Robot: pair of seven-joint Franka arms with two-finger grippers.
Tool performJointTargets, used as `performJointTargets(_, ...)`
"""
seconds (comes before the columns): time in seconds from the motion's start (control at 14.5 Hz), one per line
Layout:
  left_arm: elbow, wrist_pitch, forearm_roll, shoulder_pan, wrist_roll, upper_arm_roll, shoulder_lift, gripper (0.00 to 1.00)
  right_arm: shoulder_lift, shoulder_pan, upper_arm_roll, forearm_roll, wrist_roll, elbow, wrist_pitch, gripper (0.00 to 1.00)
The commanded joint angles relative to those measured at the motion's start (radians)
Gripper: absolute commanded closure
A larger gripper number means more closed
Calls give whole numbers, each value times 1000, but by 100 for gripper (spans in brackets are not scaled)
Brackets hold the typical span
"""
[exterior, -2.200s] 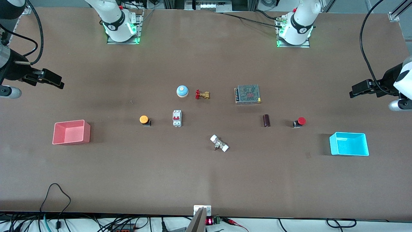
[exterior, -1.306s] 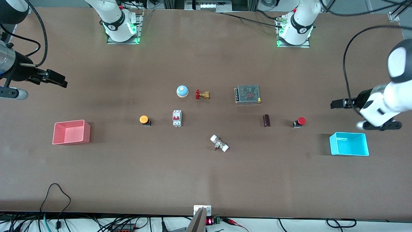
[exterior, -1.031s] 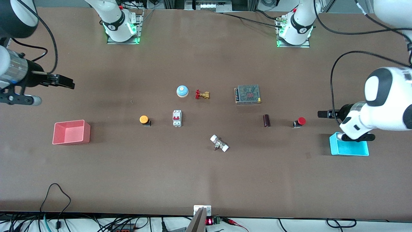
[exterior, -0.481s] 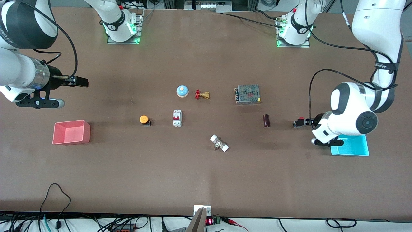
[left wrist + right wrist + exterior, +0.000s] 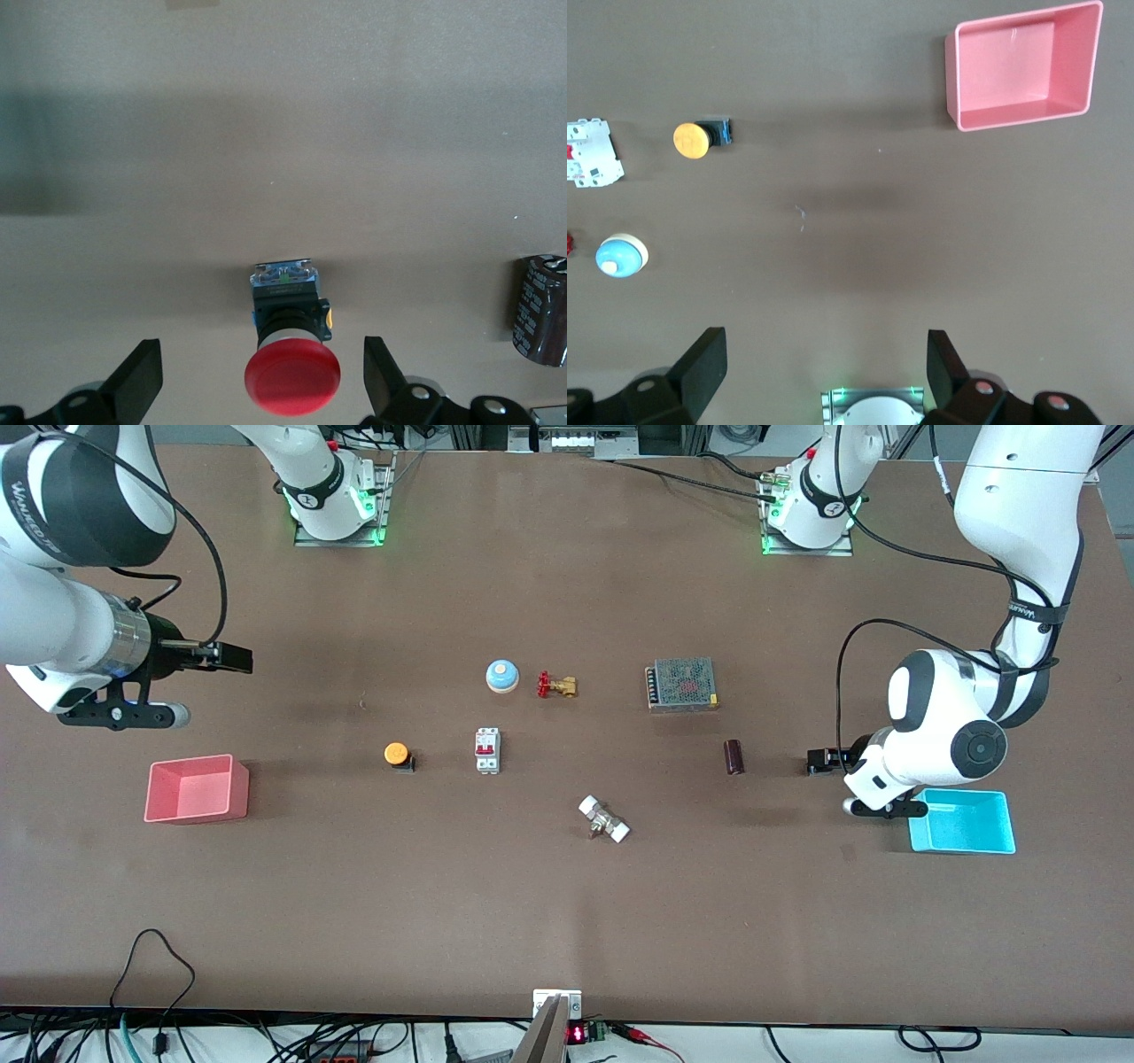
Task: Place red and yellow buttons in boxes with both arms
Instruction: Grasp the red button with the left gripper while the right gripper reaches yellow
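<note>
A: Red button (image 5: 292, 382)?
B: On the table (image 5: 567, 921) near the cyan box (image 5: 963, 822), left gripper (image 5: 261, 381) spread wide around it, not touching.
A: Yellow button (image 5: 396, 754)?
B: Well apart from the pink box (image 5: 197, 788); right gripper (image 5: 232, 658) released, above bare table.

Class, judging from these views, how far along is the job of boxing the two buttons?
Done: nothing; the pink box and cyan box hold no button. In hand: the left gripper, open, straddles the red button. Left: the yellow button sits untouched; the right gripper is open over bare table.
</note>
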Motion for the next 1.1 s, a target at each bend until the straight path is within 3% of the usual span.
performJointTargets(0.0, -39, 67, -3, -9, -12, 0, -6, 0, -25, 14, -3, 11, 8, -99, 107, 0)
performJointTargets(0.48, -57, 80, -27, -17, -9, 0, 10, 0, -51, 151, 0, 11, 164, -392, 516, 0)
performJointTargets(0.55, -57, 80, -27, -20, -2, 0, 10, 5, -42, 165, 0, 13, 167, -416, 564, 0)
performJointTargets(0.83, -53, 78, -24, -31, 9, 1, 11, 47, 27, 217, 6, 10, 262, -453, 723, 0)
performJointTargets(1.03, -42, 83, -16, -31, 18, 1, 19, 52, 90, 221, 12, 10, 300, -448, 796, 0)
